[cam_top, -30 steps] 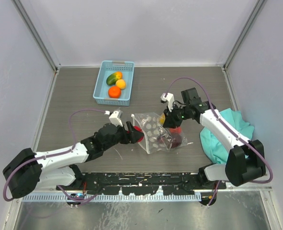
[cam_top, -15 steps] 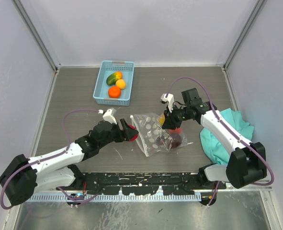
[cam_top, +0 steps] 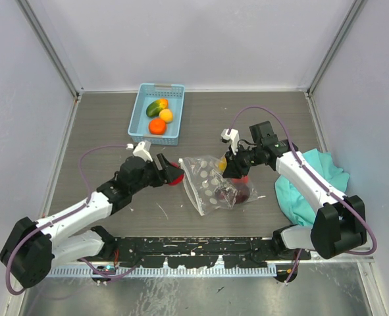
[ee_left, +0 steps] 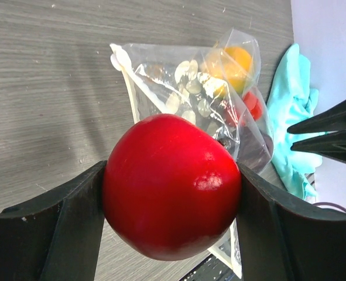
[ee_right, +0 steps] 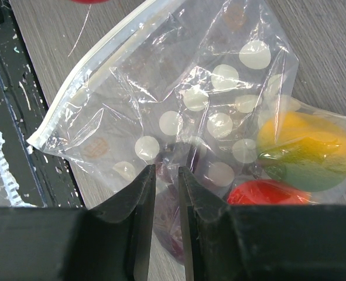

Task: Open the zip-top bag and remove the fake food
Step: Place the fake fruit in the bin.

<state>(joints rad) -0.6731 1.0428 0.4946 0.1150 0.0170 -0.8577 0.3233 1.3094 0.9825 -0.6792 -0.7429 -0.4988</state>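
The zip-top bag [cam_top: 209, 179] lies mid-table, its open mouth facing the left arm. It holds yellow-green [ee_right: 306, 151], red [ee_right: 265, 192] and dark purple [cam_top: 241, 193] fake food. My left gripper [cam_top: 170, 172] is shut on a glossy red fruit [ee_left: 171, 184] and holds it left of the bag [ee_left: 178, 82], clear of its mouth. My right gripper [cam_top: 232, 170] hovers above the bag's right part. Its jaws stand nearly closed, empty above the dotted plastic [ee_right: 178, 88] over the purple piece.
A light blue basket [cam_top: 137, 117] at the back left holds a green, a yellow and an orange fruit. A teal cloth [cam_top: 312, 181] lies bunched at the right, under the right arm. A black rail runs along the near edge.
My left gripper has carried the red fruit away from the bag's mouth, up and to the left towards the basket. The right gripper and bag have stayed put.
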